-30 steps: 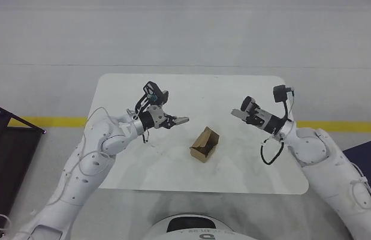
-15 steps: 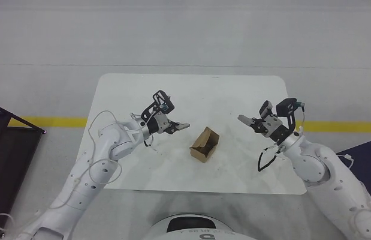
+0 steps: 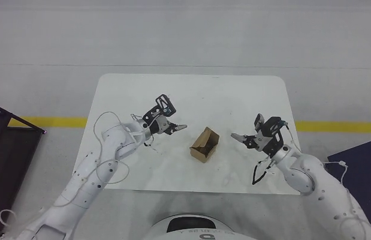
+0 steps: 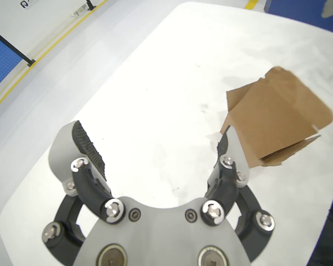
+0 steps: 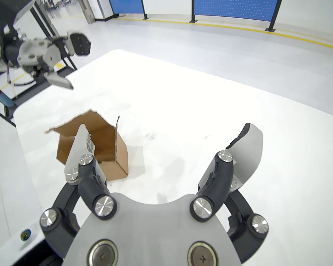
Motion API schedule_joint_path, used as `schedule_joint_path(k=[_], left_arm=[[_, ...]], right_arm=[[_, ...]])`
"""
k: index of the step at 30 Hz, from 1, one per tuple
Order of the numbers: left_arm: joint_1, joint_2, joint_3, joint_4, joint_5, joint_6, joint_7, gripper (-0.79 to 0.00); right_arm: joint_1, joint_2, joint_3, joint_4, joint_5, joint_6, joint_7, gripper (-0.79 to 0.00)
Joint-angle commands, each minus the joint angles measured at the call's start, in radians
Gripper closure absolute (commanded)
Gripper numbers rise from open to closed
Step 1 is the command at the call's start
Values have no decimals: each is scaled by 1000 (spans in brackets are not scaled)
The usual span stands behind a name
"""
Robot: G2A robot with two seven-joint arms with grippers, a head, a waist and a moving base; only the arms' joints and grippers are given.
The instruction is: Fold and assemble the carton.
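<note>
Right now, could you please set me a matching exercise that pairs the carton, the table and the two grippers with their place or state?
Things:
1. carton
2. left gripper
3. right gripper
4. table

Places and states:
A. fingers open, to the carton's right
B. white, with rounded corners
C. brown, flaps open, lying near the middle of the table
D. fingers open, to the carton's left

Pairs: 1-C, 2-D, 3-A, 4-B

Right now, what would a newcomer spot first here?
The brown carton, half-open with flaps sticking up, sits near the middle of the white table. The left gripper and right gripper flank it on either side, both open and pointed at it, neither touching it.
</note>
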Motion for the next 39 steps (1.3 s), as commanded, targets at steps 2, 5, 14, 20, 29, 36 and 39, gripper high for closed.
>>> schedule_joint_path(k=[2, 5, 14, 20, 29, 36, 39], left_arm=[[-24, -10, 28, 80, -2, -6, 39, -785], [-54, -21, 61, 155, 5, -11, 48, -785], [-109, -52, 118, 280, -67, -35, 57, -785], [-134, -64, 131, 328, -111, -60, 58, -785], [-127, -71, 120, 347, -149, -49, 67, -785], [-78, -64, 25, 339, -403, -68, 79, -785], [-51, -57, -34, 322, -556, -75, 41, -785]], right_arm=[[-10, -7, -38, 47, -86, -6, -56, -785], [-1, -18, -75, 96, -139, 22, -56, -785], [107, -63, -184, 154, -200, 131, 8, -785], [226, -106, -277, 194, -223, 167, 74, -785], [355, -161, -363, 253, -245, 207, 103, -785], [413, -187, -379, 299, -263, 218, 87, -785], [406, -191, -370, 299, -252, 222, 76, -785]])
